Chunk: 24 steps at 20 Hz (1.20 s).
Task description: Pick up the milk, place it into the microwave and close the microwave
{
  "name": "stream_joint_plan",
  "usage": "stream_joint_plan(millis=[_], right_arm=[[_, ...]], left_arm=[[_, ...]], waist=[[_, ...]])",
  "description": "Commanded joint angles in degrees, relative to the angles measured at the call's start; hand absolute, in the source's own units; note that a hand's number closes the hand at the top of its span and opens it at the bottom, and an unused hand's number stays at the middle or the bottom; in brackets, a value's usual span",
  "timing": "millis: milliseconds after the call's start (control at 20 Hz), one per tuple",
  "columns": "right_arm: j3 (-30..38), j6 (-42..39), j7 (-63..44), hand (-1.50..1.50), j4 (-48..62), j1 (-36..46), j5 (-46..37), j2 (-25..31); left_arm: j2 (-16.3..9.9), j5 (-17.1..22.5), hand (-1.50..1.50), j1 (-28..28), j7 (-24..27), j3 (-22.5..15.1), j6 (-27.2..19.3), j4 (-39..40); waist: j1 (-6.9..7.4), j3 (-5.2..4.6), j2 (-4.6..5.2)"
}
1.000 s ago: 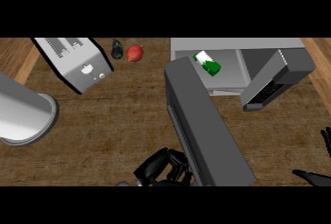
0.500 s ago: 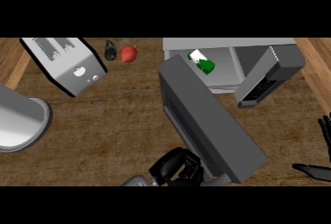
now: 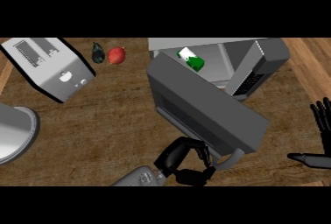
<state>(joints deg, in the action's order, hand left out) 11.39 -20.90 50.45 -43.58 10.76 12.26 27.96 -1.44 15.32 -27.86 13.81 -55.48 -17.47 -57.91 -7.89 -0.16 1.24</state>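
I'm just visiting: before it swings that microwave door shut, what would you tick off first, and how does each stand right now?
1. Milk inside the microwave: ok, the green and white carton sits in the cavity.
2. Door shut: not ok, it stands open.
3. Left hand at the door's handle: ok, its fingers curl by it.
4. Right hand out of the way: ok, open at the view's right edge.
5. Carton clear of the door's path: cannot tell.

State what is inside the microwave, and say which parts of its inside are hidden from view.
Inside the microwave stands the green-and-white milk, near the opening's left side. The open door, pushed by the left hand, covers the lower-left front of the cavity, but not the carton.
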Motion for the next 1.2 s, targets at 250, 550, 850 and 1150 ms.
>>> stream_joint_plan(millis=[250, 550, 850, 1150], right_arm=[[-2.59, -7.11, -0.78, -1.50, -5.55, 1.83, 2.56, 0.96], [-4.76, -7.59, -4.22, -1.50, -8.40, 3.27, 3.37, 1.58], [-4.81, -7.06, -6.10, -1.50, -11.27, 6.20, 5.27, 2.37], [-5.70, -9.28, -8.18, -1.50, -13.20, 8.00, 7.27, 3.26]], left_arm=[[1.41, 8.06, 1.50, -9.68, 0.26, -1.04, -6.17, 0.69], [1.43, 9.50, 1.50, -17.36, 2.39, 1.53, -10.48, 3.21], [1.44, 13.09, 1.50, -23.35, 1.73, 3.53, -11.84, 6.47], [1.44, 15.30, 1.50, -28.46, 2.29, 4.92, -12.74, 9.94]], waist=[[-4.82, -0.09, 0.61], [-7.35, 0.01, 1.41], [-9.82, 0.19, 2.34], [-11.85, 0.39, 3.39]])
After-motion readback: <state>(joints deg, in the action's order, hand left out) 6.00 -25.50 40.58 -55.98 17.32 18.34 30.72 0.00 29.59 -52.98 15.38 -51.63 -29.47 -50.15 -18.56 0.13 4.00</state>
